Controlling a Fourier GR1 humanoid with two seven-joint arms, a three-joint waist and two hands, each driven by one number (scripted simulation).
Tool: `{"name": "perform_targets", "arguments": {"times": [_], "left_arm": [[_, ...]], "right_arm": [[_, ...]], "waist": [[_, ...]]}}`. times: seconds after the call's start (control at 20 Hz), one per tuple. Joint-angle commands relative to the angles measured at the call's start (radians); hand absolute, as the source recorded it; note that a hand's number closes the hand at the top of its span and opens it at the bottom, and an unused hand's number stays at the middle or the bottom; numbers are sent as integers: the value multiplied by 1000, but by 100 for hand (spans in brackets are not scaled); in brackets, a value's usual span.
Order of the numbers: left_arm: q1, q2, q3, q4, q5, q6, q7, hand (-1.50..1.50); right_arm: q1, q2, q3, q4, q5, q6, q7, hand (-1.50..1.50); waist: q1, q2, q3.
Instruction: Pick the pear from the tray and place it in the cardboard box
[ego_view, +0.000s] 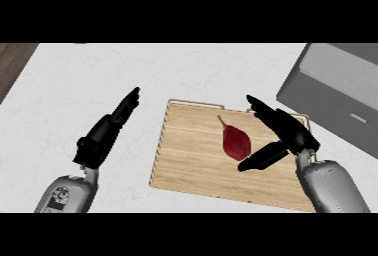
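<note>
Fingers (266, 111) of the right hand (286, 132) are held straight and together, pointing away from the robot, while the thumb (260, 157) is splayed out toward the view's left; nothing is pinched or enclosed. The pear (236, 142), dark red with a thin stem, is seen lying flat on the wooden tray (188, 165), just left of that hand. Its long axis runs roughly away from the robot, stem end farther off and tilted slightly to the left, so it lies nearly parallel to the straight fingers. The thumb tip appears to reach the pear's near, rounded end, though contact cannot be confirmed from this steep angle.

The left hand (107, 134) is held open over the bare counter (88, 80), well apart from the tray, fingers straight and together. The right hand is plainly the nearer one, and the grasp is judged to be just about to be made: the fruit sits in the gap between thumb and fingers, so a small shift leftward and a closing of the fingers across the pear's width would be called for. The grey box (336, 92) stands beyond the tray at the right, on the right arm's side.
</note>
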Motion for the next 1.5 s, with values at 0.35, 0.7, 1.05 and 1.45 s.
{"name": "perform_targets", "arguments": {"times": [0.35,0.7,1.05,1.45], "left_arm": [[2,-26,50,-1,-39,-59,-2,0],[-38,-59,77,53,-59,-68,-13,0],[5,-51,110,-33,-52,-100,36,0],[11,-87,93,-7,-76,-85,4,0]], "right_arm": [[-54,93,-17,58,50,67,32,-150],[30,128,17,87,140,69,-23,-150],[-21,149,-13,225,198,90,-132,-150],[-51,168,4,291,273,71,-141,-150]], "waist": [[0,0,0],[-2,0,0],[2,0,0],[2,1,0]]}}
